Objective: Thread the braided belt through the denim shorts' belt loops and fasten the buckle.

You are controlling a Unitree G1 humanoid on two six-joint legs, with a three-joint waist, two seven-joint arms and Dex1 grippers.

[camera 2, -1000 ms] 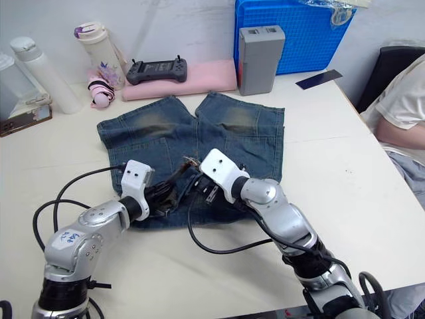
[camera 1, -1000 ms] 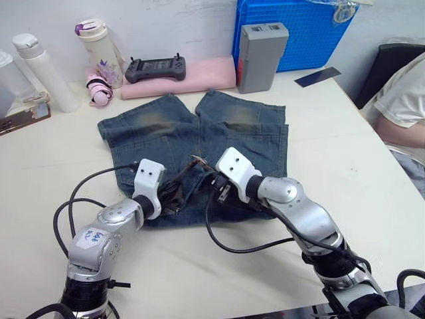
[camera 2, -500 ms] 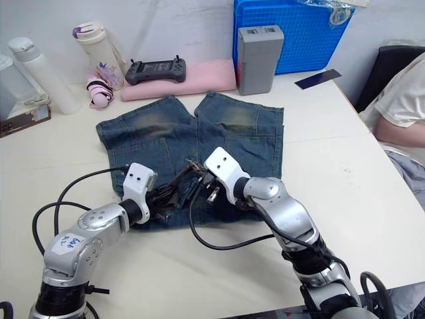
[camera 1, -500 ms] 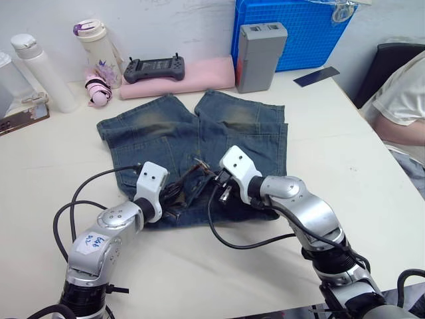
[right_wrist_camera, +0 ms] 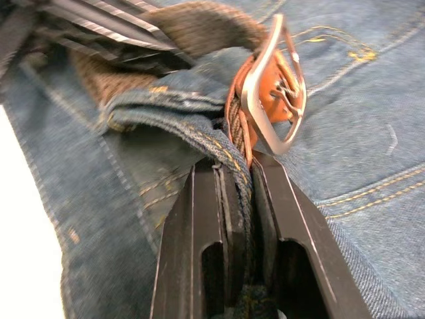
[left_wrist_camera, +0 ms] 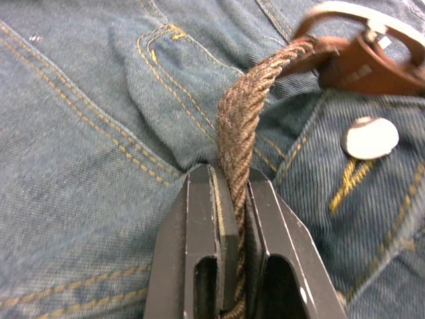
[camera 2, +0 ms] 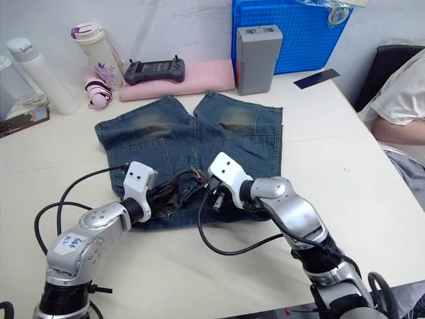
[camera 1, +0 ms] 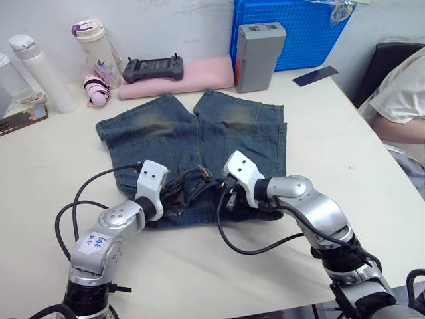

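One pair of denim shorts [camera 1: 192, 149] lies flat on the table [camera 1: 332, 146], waistband toward the robot, stretching away beyond both grippers. One braided belt [left_wrist_camera: 240, 113] arches over that waistband between the two grippers, its long axis running across from left to right. The left gripper [left_wrist_camera: 229, 199] pinches the woven strap, which climbs out past its fingertips toward the buckle end. The right gripper [right_wrist_camera: 236, 183] is pressed together on a fold of waistband denim, with the one silver buckle [right_wrist_camera: 275, 86] standing just beyond its fingertips, so I judge the right arm nearer the buckle. One metal shorts button [left_wrist_camera: 370, 137] sits beside the strap. Belt loops cannot be counted here.
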